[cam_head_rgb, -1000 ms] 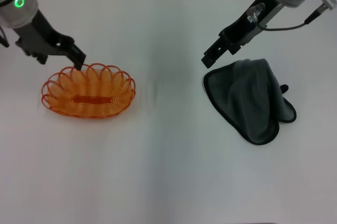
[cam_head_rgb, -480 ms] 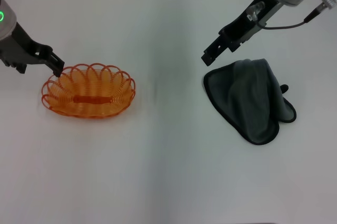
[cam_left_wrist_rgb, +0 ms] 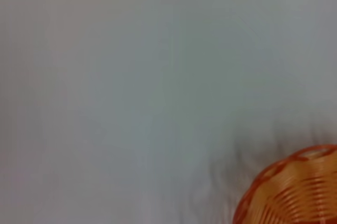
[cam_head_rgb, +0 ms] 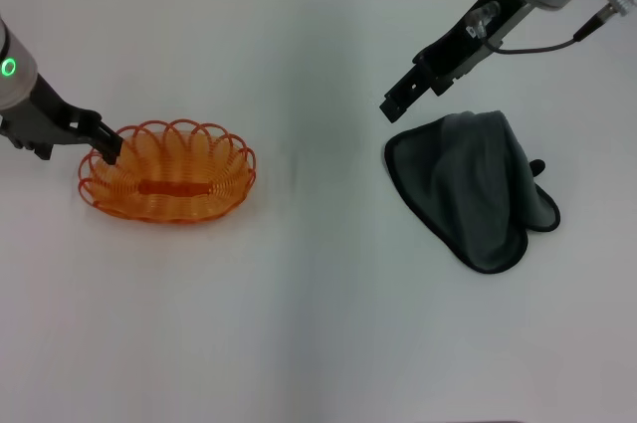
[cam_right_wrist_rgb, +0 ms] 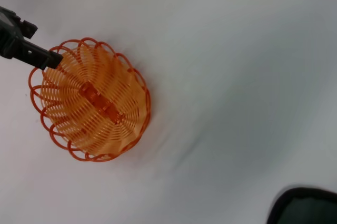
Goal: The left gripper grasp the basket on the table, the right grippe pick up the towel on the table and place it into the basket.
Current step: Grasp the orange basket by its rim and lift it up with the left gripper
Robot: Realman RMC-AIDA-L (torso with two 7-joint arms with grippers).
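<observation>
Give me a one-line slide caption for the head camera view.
Left tool at the orange basket's left rim; right tool hovers above the grey towel lying on the white table.

No text, label, brand, number or sign can be read anywhere in these views.
</observation>
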